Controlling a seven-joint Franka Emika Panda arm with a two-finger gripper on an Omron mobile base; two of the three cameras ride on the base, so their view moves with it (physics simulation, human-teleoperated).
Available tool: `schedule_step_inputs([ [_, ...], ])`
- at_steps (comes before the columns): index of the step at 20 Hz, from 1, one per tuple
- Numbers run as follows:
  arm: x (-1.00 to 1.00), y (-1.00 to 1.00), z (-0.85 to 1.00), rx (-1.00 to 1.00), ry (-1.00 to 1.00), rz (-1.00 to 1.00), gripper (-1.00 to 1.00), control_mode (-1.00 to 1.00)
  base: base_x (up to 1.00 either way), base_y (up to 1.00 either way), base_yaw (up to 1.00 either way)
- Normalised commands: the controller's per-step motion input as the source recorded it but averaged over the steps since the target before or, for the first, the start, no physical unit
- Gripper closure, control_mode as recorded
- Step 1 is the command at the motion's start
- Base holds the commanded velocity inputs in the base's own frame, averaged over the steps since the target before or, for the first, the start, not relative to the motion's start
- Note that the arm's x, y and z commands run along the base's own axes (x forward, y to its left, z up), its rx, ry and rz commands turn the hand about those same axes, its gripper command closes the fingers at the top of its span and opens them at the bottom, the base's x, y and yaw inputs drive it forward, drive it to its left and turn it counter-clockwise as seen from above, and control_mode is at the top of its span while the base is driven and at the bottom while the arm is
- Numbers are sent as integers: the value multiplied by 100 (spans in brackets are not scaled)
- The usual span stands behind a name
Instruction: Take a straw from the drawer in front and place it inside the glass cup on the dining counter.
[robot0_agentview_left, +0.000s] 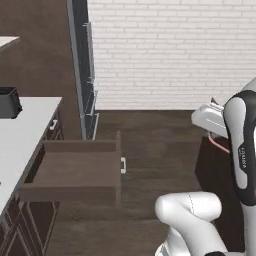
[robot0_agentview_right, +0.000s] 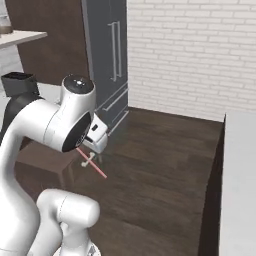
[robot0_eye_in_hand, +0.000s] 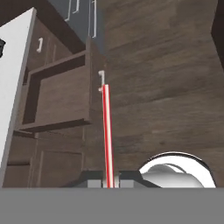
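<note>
The pincer (robot0_eye_in_hand: 108, 183) is clamped tight on the thin red-pink straw (robot0_eye_in_hand: 106, 131), which runs straight out from between the fingertips in the hand view. In the right base view the straw (robot0_agentview_right: 95, 167) slants down below the pincer (robot0_agentview_right: 90, 159), in the air above the dark wooden floor (robot0_agentview_right: 160, 165).

The shallow dark-brown wooden drawer (robot0_agentview_left: 75, 172) stands pulled open off to one side, its brown inside bare, well apart from the straw. So the picking-up looks done; carrying the straw to the white-topped dining surface (robot0_agentview_right: 240, 185) and dropping it into the cup is left.

The white arm (robot0_agentview_right: 45, 130) is folded, elbow high, with the hand tipped down towards the floor between drawer and surface.
</note>
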Motion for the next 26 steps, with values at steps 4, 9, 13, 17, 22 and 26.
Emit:
schedule_step_inputs([
  [4,0,0,0,0,0,0,100,100,47,-100,-7],
  [9,0,0,0,0,0,0,100,100,95,-53,-8],
  [13,0,0,0,0,0,0,100,100,100,-11,-9],
  [17,0,0,0,0,0,0,100,100,100,0,-11],
  [22,0,0,0,0,0,0,100,100,100,0,-9],
  [26,0,0,0,0,0,0,100,100,100,8,-9],
])
